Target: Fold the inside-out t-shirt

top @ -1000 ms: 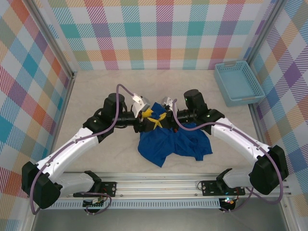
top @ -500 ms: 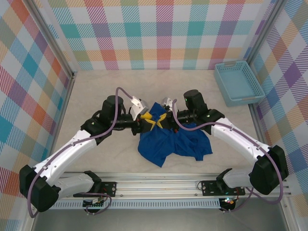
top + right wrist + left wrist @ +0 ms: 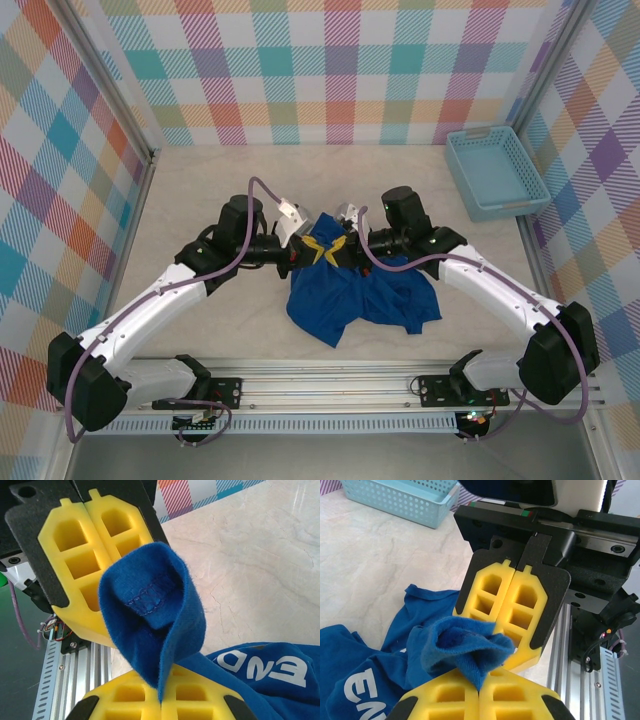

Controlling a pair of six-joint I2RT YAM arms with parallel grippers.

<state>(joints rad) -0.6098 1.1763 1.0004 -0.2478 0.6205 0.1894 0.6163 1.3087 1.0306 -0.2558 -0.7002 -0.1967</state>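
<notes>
I'm watching the inside-out t-shirt [image 3: 360, 295] lying crumpled near the middle of the table [image 3: 200, 190], just ahead of the arm bases, with its far edge bunching up between the two grippers. The left gripper [image 3: 480, 692] is pinching a fold of blue cloth between closed yellow pads, and the right gripper [image 3: 161, 697] is clamping another fold, tip to tip with the left. The light-blue basket [image 3: 495, 175] is sitting well apart, far right.

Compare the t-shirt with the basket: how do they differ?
The t-shirt is royal-blue cloth; the basket is light-blue plastic lattice. The t-shirt lies crumpled in the middle; the basket stands at the far right. The left gripper and right gripper pinch the t-shirt; nothing touches the basket. Both are blue.
</notes>
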